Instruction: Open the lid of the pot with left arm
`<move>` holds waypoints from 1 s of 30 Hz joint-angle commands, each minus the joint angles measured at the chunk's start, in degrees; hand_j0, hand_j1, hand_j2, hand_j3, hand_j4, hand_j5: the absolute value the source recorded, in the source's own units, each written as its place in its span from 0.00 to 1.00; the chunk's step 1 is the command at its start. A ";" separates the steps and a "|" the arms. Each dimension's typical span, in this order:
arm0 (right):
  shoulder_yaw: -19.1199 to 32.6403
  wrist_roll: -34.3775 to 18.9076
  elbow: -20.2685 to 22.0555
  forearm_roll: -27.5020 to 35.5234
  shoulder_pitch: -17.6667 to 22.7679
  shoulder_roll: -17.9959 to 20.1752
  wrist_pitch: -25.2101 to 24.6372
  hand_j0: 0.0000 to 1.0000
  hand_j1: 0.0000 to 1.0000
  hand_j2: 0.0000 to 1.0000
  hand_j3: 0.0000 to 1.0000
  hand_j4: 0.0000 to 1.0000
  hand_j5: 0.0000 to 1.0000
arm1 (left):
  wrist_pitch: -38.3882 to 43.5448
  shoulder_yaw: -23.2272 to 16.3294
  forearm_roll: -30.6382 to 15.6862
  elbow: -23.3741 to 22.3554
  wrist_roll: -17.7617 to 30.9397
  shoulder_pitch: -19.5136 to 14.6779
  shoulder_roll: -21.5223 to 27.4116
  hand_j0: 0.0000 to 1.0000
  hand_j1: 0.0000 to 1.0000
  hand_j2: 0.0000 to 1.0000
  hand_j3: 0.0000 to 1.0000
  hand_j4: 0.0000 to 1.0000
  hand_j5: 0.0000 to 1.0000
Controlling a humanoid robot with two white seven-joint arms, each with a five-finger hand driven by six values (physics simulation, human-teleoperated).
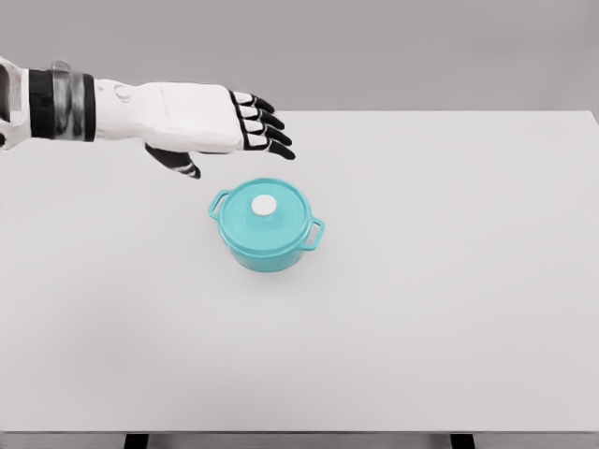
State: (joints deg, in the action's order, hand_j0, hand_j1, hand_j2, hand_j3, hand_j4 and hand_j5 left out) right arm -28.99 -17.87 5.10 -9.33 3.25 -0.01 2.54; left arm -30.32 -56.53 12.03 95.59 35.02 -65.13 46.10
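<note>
The lid (266,211) sat closed on the teal pot (267,226), its round white knob (266,205) at the centre, and the pot stood on the white table (449,281) just below and slightly right of the fingers (267,126) of the left hand (201,120). The table filled most of the head view, pale and smooth, with a plain grey wall (374,47) behind its far edge and two dark legs showing at the near edge. The left arm (65,103) came in from the upper left. Its fingers were stretched out and lightly spread toward the right, the thumb (178,161) hanging beneath the palm; they held nothing and touched nothing. The pot's two side handles (314,234) stuck out left and right, below the fingertips and apart from them.
</note>
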 commanded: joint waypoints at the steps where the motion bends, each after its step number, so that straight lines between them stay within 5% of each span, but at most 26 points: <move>1: -0.02 0.03 -0.01 0.01 0.00 0.01 0.01 1.00 1.00 1.00 1.00 1.00 1.00 | 9.39 -5.52 -1.83 0.13 -0.02 0.00 -2.77 1.00 1.00 1.00 1.00 1.00 1.00; 9: -0.02 0.03 -0.01 0.01 0.00 0.01 0.01 1.00 1.00 1.00 1.00 1.00 1.00 | 16.16 -9.03 -3.41 2.32 -0.02 -0.88 -3.91 0.98 0.98 0.98 0.98 0.98 0.98; 14: -0.02 0.03 -0.01 0.01 0.00 0.01 0.01 1.00 1.00 1.00 1.00 1.00 1.00 | 15.99 -10.70 -3.24 2.32 -0.02 -0.88 -4.00 0.86 0.86 0.86 0.86 0.86 0.86; 30: -0.02 0.03 -0.01 0.01 0.00 0.01 0.01 1.00 1.00 1.00 1.00 1.00 1.00 | 15.99 -14.22 -0.25 -1.98 -0.02 -1.06 -5.93 0.86 0.86 0.86 0.86 0.86 0.86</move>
State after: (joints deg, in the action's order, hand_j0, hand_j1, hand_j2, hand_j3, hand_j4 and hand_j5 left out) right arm -28.99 -17.87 5.10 -9.33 3.25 -0.01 2.54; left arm -14.38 -70.25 11.11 94.66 35.02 -66.10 40.86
